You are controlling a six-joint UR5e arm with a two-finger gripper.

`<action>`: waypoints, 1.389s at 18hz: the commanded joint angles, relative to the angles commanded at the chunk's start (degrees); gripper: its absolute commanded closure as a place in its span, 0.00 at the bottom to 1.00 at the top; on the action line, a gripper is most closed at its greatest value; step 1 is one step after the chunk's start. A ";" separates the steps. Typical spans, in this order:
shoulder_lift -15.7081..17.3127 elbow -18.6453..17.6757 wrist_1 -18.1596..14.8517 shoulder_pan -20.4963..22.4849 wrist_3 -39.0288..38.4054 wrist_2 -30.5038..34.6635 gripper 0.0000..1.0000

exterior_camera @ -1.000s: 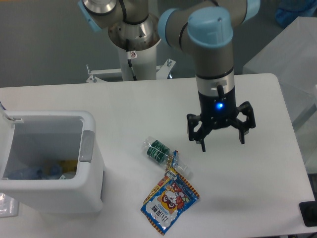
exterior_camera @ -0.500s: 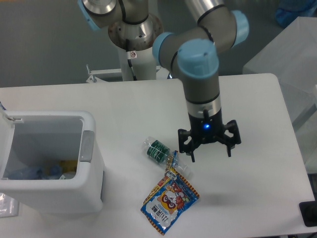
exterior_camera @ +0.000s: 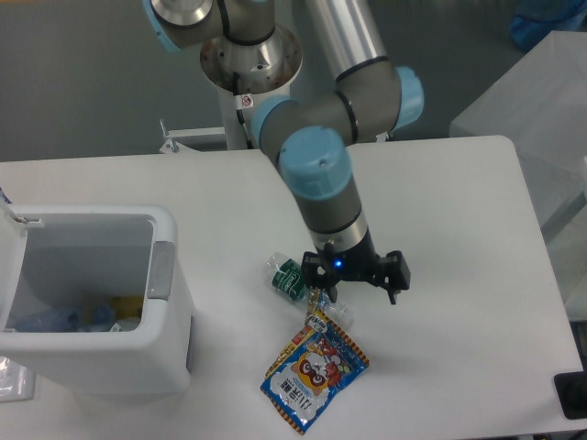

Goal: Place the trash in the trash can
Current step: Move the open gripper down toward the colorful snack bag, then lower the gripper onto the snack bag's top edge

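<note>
My gripper [exterior_camera: 361,293] hangs wide open and empty well above the white table [exterior_camera: 459,202], its left finger appearing right beside the crushed clear bottle [exterior_camera: 295,280] with the green label. The blue snack packet [exterior_camera: 315,368] lies flat just below it, touching the bottle's lower end. The white trash can [exterior_camera: 170,302] stands open at the table's left edge, well apart from both.
</note>
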 joint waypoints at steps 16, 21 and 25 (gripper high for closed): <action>-4.04 -3.25 0.09 -0.97 18.90 -6.86 0.00; -4.40 -3.34 0.09 -1.23 18.90 -6.86 0.00; -5.63 -3.25 0.09 -1.67 18.90 -6.33 0.00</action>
